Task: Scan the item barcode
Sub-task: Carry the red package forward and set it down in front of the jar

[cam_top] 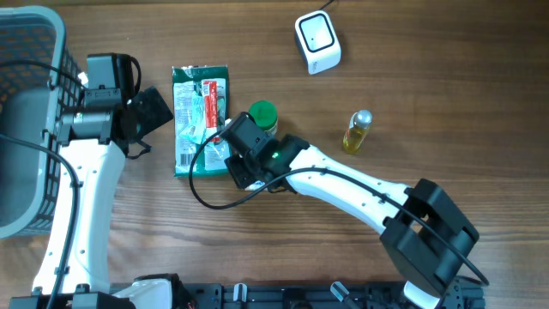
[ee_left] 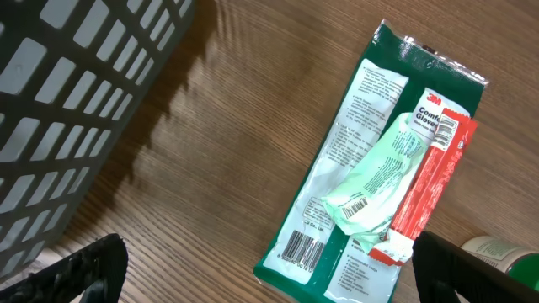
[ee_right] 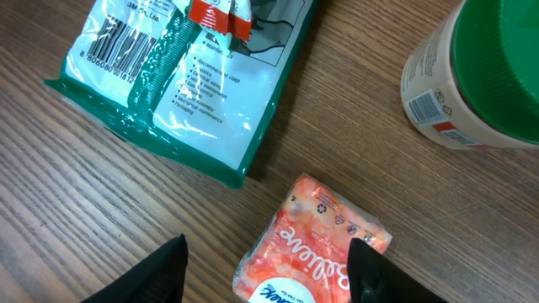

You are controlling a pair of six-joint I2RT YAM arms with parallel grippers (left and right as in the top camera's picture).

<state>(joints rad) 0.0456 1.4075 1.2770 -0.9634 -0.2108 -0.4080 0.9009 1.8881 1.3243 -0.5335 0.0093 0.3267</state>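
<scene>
Right gripper (ee_right: 268,271) straddles the orange tissue pack (ee_right: 320,236), jaws apart, apparently to grasp it for scanning; left gripper (ee_left: 269,273) gapes idle.

We see a dark green glove packet (ee_left: 341,151) with a white printed panel and black barcode, crossed by a red-and-white strip (ee_left: 429,181) and a pale mint label (ee_left: 379,177). The tissue pack (ee_right: 316,244) is mottled orange-pink with white lettering. The jar (ee_right: 438,93) is white under a green lid (ee_right: 505,59). The small bottle (cam_top: 357,131) is yellow with a silver cap, the barcode scanner (cam_top: 317,41) white, the latticed basket (ee_left: 76,101) grey, and the table (cam_top: 446,94) brown woodgrain.
</scene>
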